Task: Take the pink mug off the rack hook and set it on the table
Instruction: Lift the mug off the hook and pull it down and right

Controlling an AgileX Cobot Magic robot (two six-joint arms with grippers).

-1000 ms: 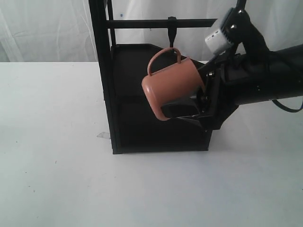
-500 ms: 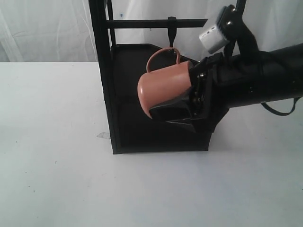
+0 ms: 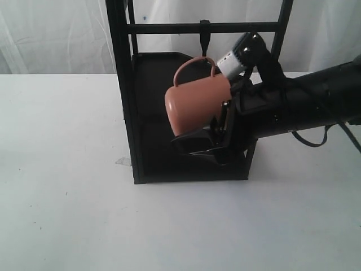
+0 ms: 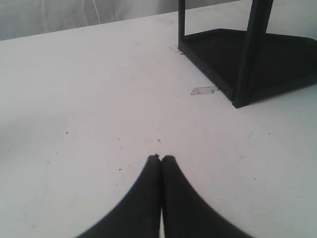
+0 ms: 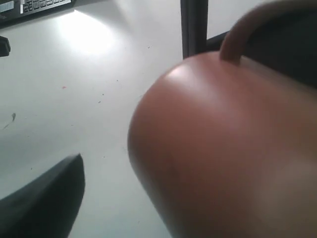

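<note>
Spreading in front of the tall black rack (image 3: 127, 113), the wide flat white tabletop (image 3: 67, 214) carries faint dark specks, and a scrap of clear tape (image 3: 123, 161) lies just beside the rack's front left foot. Open white surface runs before the rack and out to both its sides. Over that surface, in front of the rack, the left gripper (image 4: 161, 159) hangs with its two dark fingertips pressed together, nothing between them.

At the rack's front, the right gripper (image 3: 197, 138) holds the salmon-pink matte cylindrical mug (image 3: 197, 104) well above the tabletop. One black finger (image 5: 49, 198) shows under the mug's body; the other is hidden behind it. The mug is tilted, its closed base turned toward the rack's left post and slightly down, its mouth toward the arm, its loop handle (image 3: 194, 62) upward.

The handle's top sits just beside the lower tip of the small black J-shaped hook (image 3: 205, 39), which hangs from the rack's top crossbar (image 3: 163, 27); whether the hook passes through the loop cannot be told. The left post stands near the mug's base, and the crossbar runs close above the handle. Behind the rack hangs a white curtain (image 3: 56, 34).
</note>
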